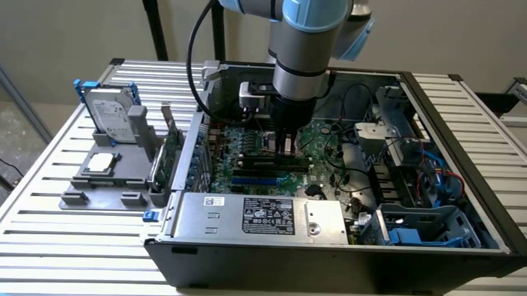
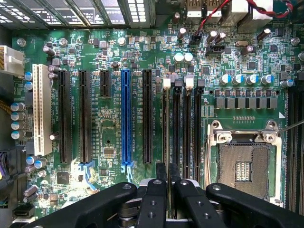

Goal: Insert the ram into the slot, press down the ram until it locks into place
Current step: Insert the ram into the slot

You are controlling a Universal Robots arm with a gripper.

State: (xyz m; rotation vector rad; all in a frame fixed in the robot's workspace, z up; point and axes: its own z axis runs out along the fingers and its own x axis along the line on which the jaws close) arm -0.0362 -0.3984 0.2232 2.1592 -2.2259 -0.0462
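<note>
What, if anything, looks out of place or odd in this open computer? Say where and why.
The processor socket on the motherboard stands empty, contacts bare, while a square chip lies outside the case on the grey fixture at the exterior view's left. Nothing looks spilled or broken.

Loads of textures here. The green circuit board [image 2: 114, 47] has a smooth, slightly glossy lacquered look, and the long narrow black memory slots [image 2: 176, 128] on it read as matt plastic. The long blue connector strip [image 2: 125, 118] is shinier plastic (same goes for the long white slot [image 2: 42, 109]). The square processor socket frame [image 2: 247, 138] is bright bare metal. The black gripper [image 2: 168, 176] looks matt with a faint sheen. The slatted table [image 1: 49, 246] is brushed silvery metal, the dark computer case [image 1: 329, 265] is matt, and the grey power supply box [image 1: 206, 216] is dull sheet metal with a glossy black label [image 1: 268, 217].
</note>
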